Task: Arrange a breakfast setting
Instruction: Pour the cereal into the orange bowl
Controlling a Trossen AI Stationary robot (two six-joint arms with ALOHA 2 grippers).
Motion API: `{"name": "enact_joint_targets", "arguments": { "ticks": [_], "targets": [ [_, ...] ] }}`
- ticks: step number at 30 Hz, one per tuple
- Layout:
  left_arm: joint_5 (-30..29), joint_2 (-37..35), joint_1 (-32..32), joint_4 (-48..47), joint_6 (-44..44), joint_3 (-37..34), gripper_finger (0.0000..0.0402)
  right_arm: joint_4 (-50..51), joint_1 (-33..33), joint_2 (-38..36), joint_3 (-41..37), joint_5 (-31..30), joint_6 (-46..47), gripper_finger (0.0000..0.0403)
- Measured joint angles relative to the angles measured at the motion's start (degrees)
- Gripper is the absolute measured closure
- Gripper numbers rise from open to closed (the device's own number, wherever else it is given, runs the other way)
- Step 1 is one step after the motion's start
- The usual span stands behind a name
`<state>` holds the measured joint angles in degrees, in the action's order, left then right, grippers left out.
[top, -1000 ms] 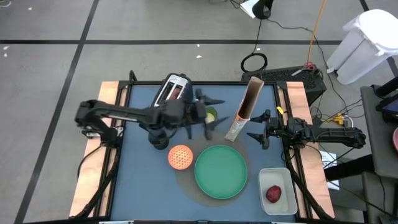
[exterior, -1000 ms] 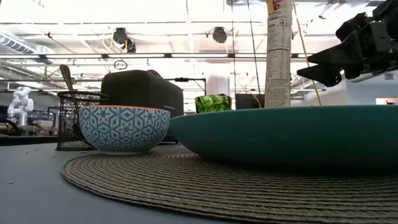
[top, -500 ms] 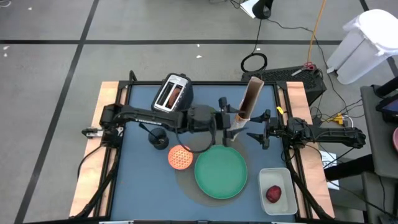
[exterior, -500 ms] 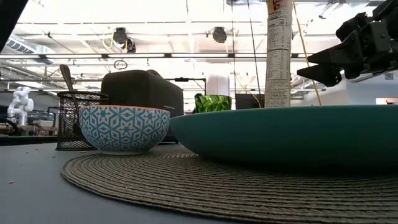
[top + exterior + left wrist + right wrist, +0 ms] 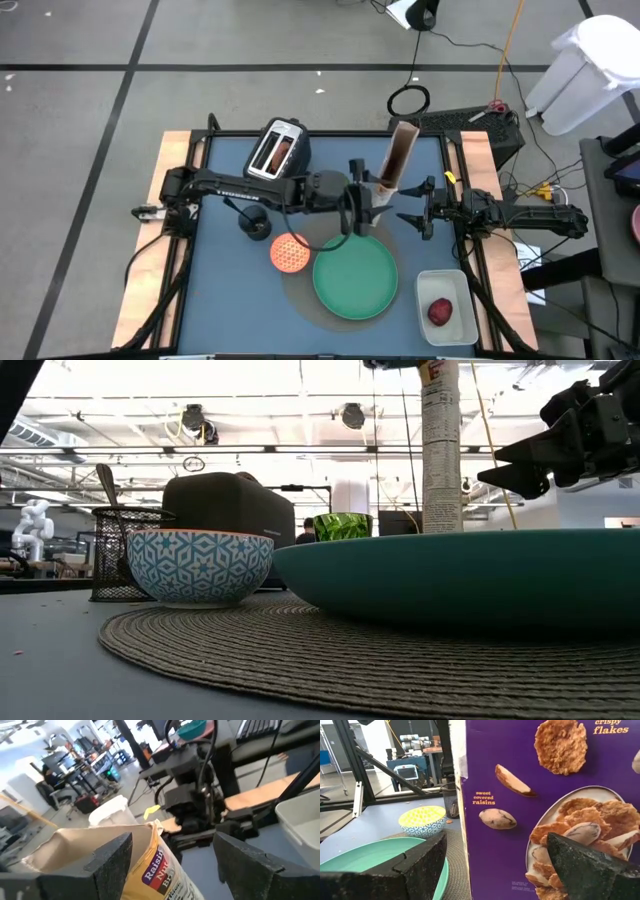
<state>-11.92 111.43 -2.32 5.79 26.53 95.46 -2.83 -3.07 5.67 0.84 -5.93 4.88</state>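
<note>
Left hand (image 5: 362,200) at cereal box (image 5: 396,160), fingers spread

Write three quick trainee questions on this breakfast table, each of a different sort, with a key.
1. True or false: the dark-red fruit lies on the large round green plate.
2. Which claw is at the tall purple cereal box? A) left claw B) right claw
3. Fill in: the brown bagel sits in the ___.

Key: 1 false, it lies in the white rectangular tub. 2 A; the right one waits open beside it. 3 silver toaster.
</note>
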Motion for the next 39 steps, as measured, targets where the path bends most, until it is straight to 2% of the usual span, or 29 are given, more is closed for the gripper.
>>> {"name": "enact_joint_targets", "arguments": {
  "ticks": [6, 12, 25, 39],
  "targets": [
    [-4.0, -1.1, 0.1, -5.0, 0.4, 0.0, 0.0117, 0.0, 0.0, 0.0, 0.0, 0.0, 0.0, 0.0069],
    [-6.6, -3.9, 0.1, -14.0, 0.4, 0.0, 0.0117, -0.2, 0.0, 0.1, 0.0, 0.0, 0.0, 0.0069],
    [-6.1, -8.6, 1.4, -27.4, -0.1, -0.2, 0.0117, -1.2, 0.0, 0.5, 0.0, 0.0, 0.0, 0.0069],
    [-2.7, -8.8, 4.2, -32.2, 0.2, -0.2, 0.0121, -2.8, 0.0, 0.6, 0.0, 0.0, 0.0, 0.0069]
  ]
}}
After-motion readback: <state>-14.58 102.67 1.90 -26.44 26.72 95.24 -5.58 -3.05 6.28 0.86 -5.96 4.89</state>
